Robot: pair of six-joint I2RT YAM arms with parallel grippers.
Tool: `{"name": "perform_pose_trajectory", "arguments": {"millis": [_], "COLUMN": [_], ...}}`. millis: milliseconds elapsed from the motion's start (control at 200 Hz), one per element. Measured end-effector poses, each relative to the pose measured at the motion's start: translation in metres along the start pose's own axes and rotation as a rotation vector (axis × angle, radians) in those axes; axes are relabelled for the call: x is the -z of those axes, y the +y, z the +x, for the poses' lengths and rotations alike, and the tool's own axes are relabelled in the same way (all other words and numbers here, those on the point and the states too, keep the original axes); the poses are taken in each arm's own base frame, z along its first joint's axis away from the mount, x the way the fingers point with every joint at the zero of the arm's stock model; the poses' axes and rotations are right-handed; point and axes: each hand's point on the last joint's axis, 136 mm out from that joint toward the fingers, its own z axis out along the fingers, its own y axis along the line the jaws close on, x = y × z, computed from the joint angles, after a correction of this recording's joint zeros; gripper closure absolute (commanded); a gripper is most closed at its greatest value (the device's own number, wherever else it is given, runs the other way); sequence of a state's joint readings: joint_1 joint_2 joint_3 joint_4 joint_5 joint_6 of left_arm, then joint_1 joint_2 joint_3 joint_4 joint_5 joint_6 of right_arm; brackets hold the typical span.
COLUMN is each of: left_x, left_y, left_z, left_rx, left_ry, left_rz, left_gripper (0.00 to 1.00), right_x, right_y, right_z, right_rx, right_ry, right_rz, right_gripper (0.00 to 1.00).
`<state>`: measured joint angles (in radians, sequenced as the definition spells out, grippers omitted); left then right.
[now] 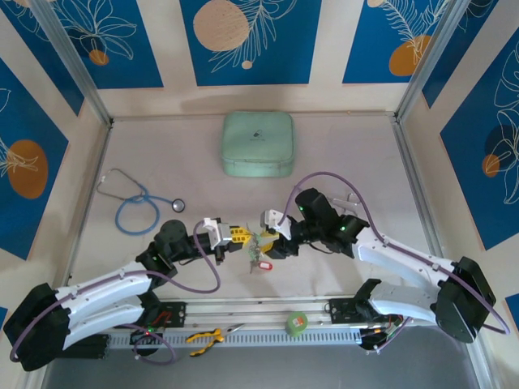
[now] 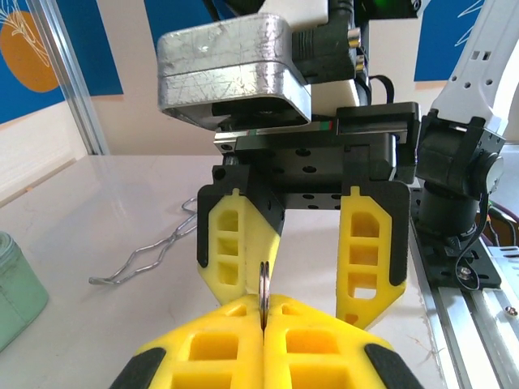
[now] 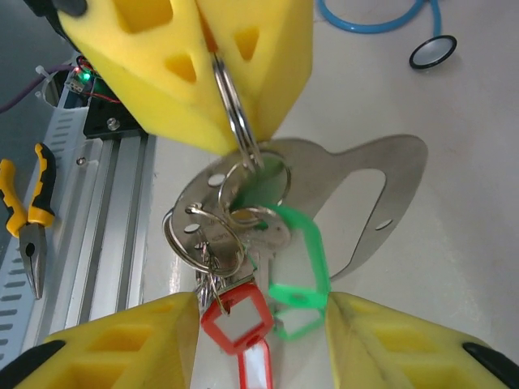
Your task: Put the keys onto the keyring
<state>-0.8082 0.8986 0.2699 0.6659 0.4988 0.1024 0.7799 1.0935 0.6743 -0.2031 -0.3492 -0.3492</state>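
While the left gripper (image 2: 263, 306) stood pinched shut on a split ring (image 3: 229, 97) above the table (image 1: 340, 162), near its front middle, the flat steel keyring (image 3: 381, 203) and the keys (image 3: 253, 231) hung from that ring, their red tag (image 3: 237, 322) and green tag (image 3: 306, 271) between the right gripper (image 3: 261, 309)'s parted fingers.

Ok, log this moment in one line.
left gripper: shut on split ring | right gripper: open, straddling the keys | keys: bunched under that ring, red and green tags
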Motion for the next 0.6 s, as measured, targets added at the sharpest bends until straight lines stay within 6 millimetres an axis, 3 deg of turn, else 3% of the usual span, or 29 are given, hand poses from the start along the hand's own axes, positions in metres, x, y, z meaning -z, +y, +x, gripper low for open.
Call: {"name": "perform_pose_trajectory", "arguments": {"millis": [315,600], "left_x": [0.0,0.0], "left_y": [-0.004,-0.009], "left_z": [-0.002,-0.002], "left_rx": [0.015,0.017], "left_ry": [-0.009,-0.01], "left_rz": [0.025,0.055], "left_gripper": [1.0,1.0], "right_x": [0.003,0.021], "right_y": [0.0,-0.009], "right_z": [-0.017,-0.027], "right_rx": [0.02,0.044], "right_ry": [-0.082,-0.127], "right_rz": [-0.019,0.037], "right_gripper": [0.55,0.54]}}
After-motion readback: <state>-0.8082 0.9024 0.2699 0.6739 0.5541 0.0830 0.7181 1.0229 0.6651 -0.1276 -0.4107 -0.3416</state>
